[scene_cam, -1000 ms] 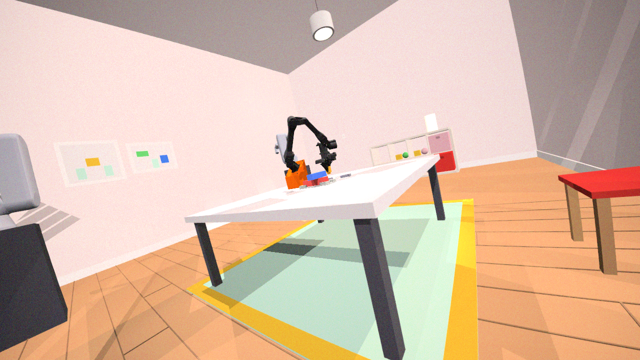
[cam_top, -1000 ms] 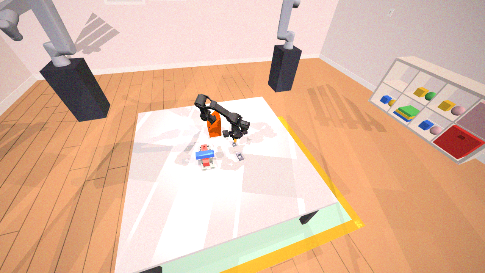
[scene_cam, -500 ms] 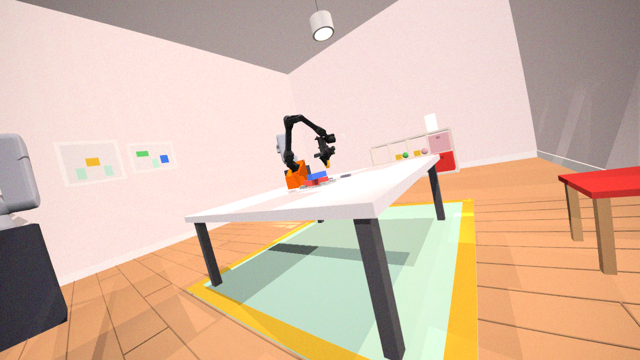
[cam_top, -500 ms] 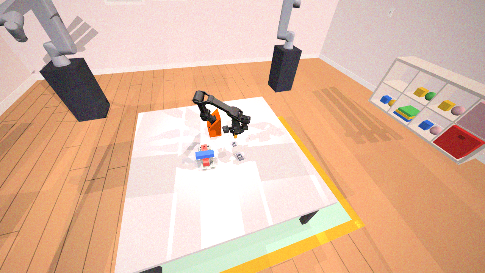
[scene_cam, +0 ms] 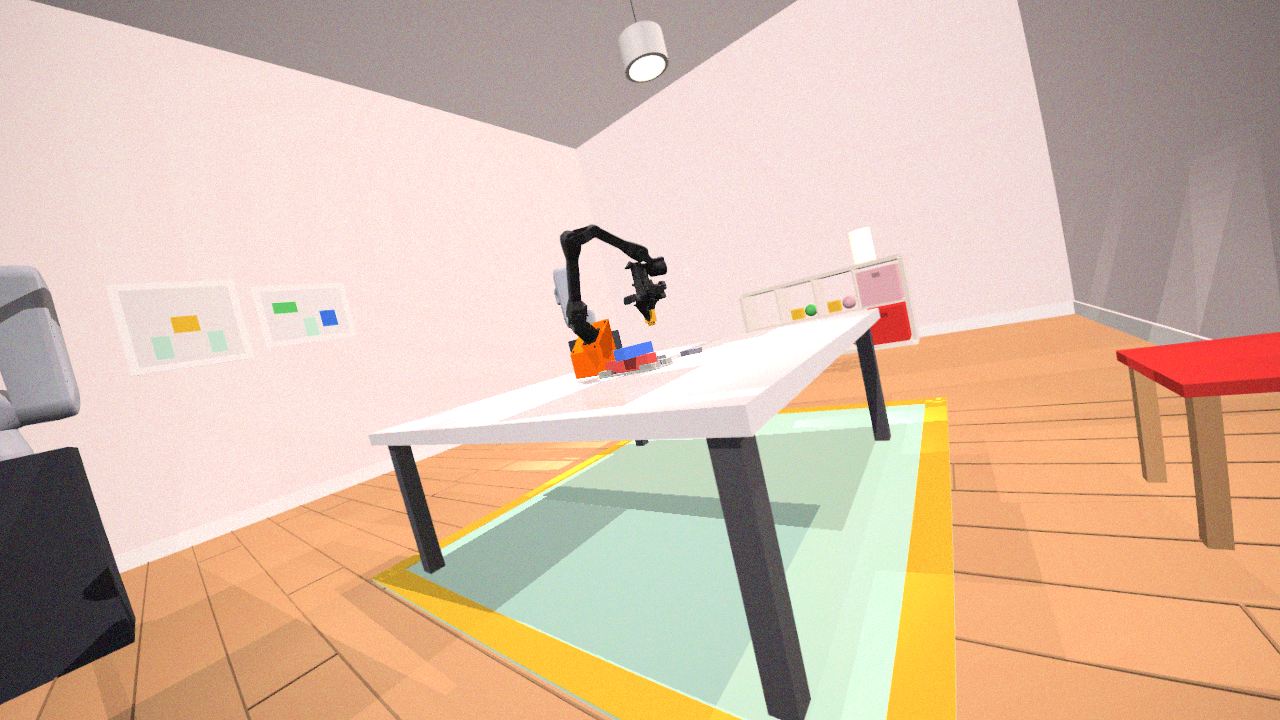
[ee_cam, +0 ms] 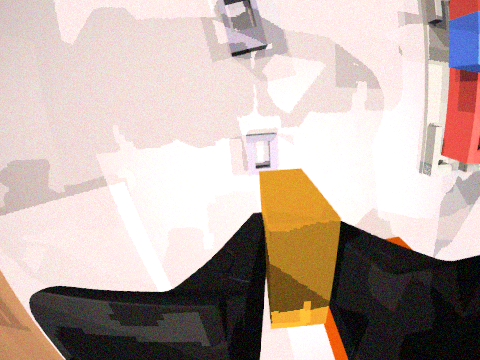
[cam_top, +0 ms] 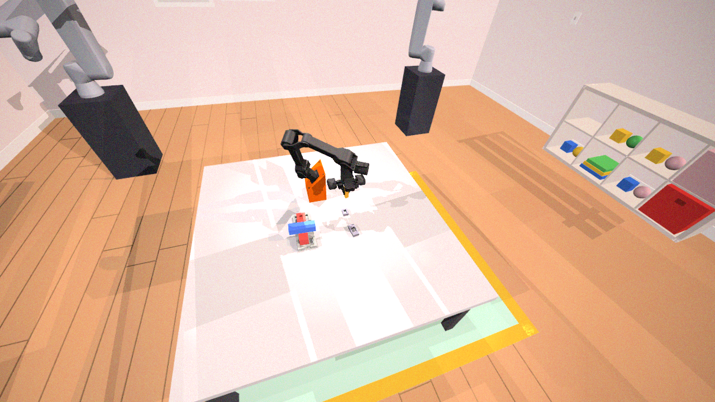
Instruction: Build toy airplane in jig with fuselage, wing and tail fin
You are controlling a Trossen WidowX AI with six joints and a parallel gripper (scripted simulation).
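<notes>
Airplane: Two Parts in the Jig, Fin in the Hand

Status, parts placed: the fuselage lies in the jig on the table. The wing lies across its top. Both appear seated; confirm this yourself, since the views do not show the wing's tab or the cradle contact closely.

Status, part in transit: the hand is closed on the yellow fin, clear of the table. Two small grey holders stand beside the jig, with no part in either.

Remaining steps, as judged: carry the fin to the tail socket, align its tab, lower it until it sits down, release, and withdraw. Do not nudge the wing on approach.

Markings: you can read no brand, label or writing in any view.
</notes>
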